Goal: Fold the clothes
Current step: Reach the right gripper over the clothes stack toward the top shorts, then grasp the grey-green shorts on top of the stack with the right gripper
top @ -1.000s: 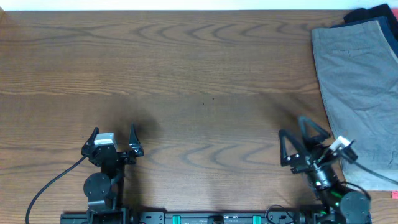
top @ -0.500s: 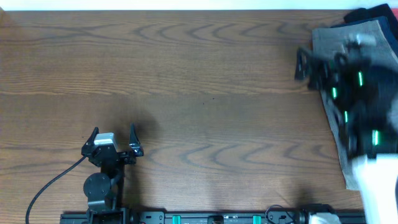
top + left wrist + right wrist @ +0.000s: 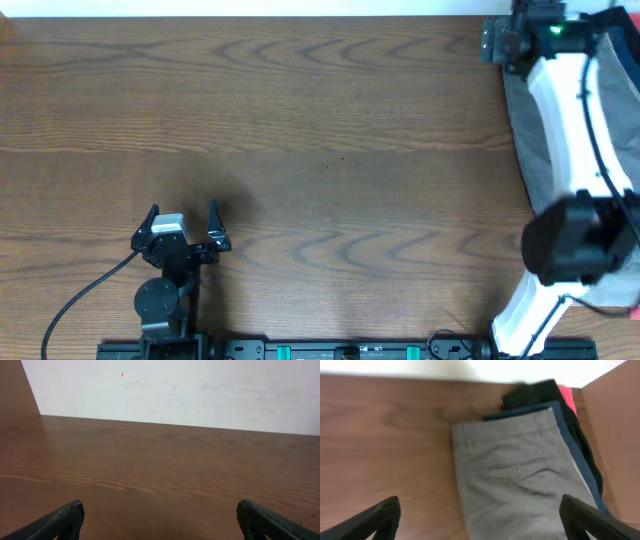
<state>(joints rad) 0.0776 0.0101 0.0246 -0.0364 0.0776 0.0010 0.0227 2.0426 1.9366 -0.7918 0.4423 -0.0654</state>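
A pair of mid grey shorts (image 3: 515, 485) lies flat on top of a pile at the table's far right, waistband toward the back edge, one stitched pocket showing. It also shows in the overhead view (image 3: 617, 120), partly hidden by my right arm. Dark navy shorts (image 3: 570, 435) stick out from under its right side. No pale beige pair can be made out. My right gripper (image 3: 480, 512) is open and empty above the grey shorts' left edge, reached out to the far right corner (image 3: 497, 42). My left gripper (image 3: 182, 214) is open and empty at the near left (image 3: 160, 510).
A black garment (image 3: 535, 392) and something red (image 3: 566, 397) lie at the back of the pile. The wooden table (image 3: 320, 150) ends at a white wall (image 3: 175, 385) behind. My white right arm (image 3: 560, 110) stretches along the pile's left side.
My right arm has swung from the near right out to the far right corner, over the pile of shorts. The left arm has not moved.
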